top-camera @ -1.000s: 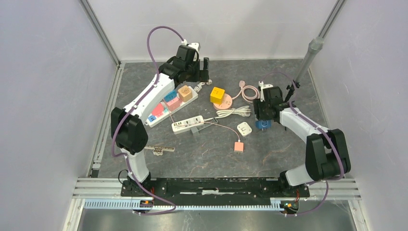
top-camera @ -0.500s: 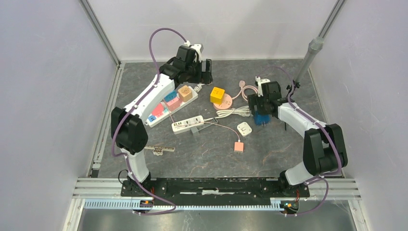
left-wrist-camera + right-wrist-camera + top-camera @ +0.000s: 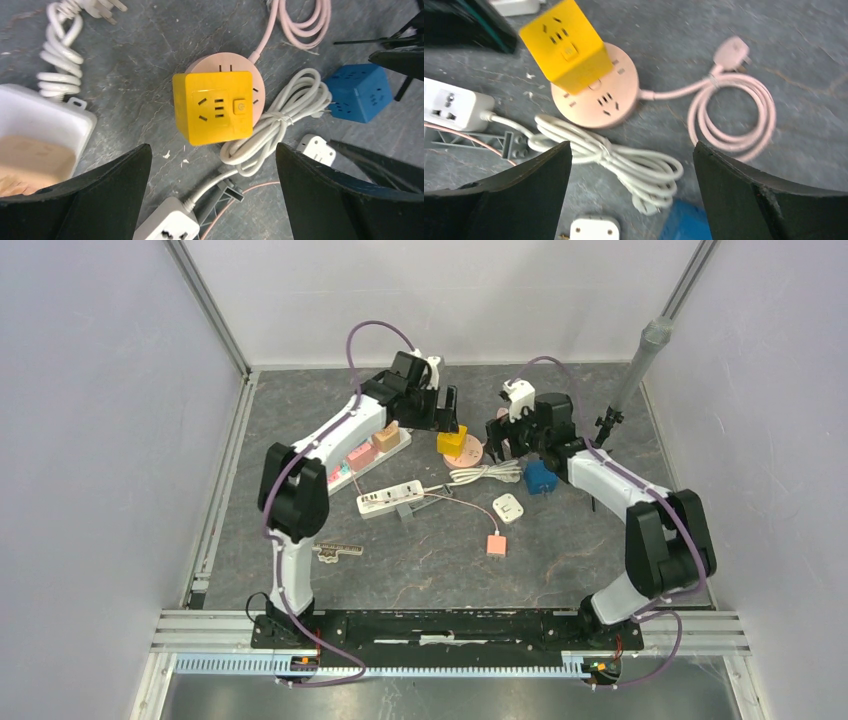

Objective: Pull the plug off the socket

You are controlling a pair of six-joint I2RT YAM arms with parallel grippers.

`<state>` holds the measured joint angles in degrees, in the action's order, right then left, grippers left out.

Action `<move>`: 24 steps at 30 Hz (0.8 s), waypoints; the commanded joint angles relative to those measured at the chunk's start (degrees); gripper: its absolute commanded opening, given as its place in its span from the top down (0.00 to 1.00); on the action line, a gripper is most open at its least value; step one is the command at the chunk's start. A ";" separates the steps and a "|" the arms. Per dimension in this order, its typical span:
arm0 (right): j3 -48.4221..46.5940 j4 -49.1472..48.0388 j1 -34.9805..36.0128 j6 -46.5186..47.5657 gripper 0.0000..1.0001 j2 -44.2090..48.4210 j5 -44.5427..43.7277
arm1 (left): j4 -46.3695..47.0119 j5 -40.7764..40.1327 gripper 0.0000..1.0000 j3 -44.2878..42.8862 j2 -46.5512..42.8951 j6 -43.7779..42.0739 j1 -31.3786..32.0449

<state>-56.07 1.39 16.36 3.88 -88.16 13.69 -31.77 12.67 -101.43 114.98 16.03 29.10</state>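
The dark grey bench (image 3: 560,550) carries a pink round socket (image 3: 616,100) at the far middle. Just right of it lies a blue cube (image 3: 539,477), and nearer lie a coiled white cord (image 3: 487,475) and a white power strip (image 3: 390,497).

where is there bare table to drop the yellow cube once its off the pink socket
Widest bare table is the near band between the orange adapter and the arm bases. The far-left corner behind the long power strip is free too. Crowded: the middle, where yellow cube, pink socket, white cable coil and blue cube sit close together.

Yellow cube adapter (image 3: 212,107): smooth plastic, slight sheen. Round pink socket (image 3: 618,99): smooth matt plastic. White cable (image 3: 285,117): glossy, rubbery sheath. Tabletop (image 3: 140,55): grey mottled stone-look surface, matt, faintly rough.
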 commanded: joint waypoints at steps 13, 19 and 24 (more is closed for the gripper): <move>-9.67 -6.15 1.06 -16.66 0.44 -16.02 1.45 | -1.18 -1.63 0.07 -11.82 14.23 -2.74 3.41; -9.35 -5.85 1.13 -22.28 0.52 -19.15 3.06 | -1.38 -4.61 0.16 -10.31 14.58 -3.63 3.59; -10.76 -5.10 1.12 -23.78 0.54 -21.56 3.55 | -1.44 -3.27 0.26 -10.37 14.83 -2.86 3.60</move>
<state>-63.81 -2.68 17.52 -16.75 -108.27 16.43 -33.80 9.52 -110.76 129.58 15.16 32.56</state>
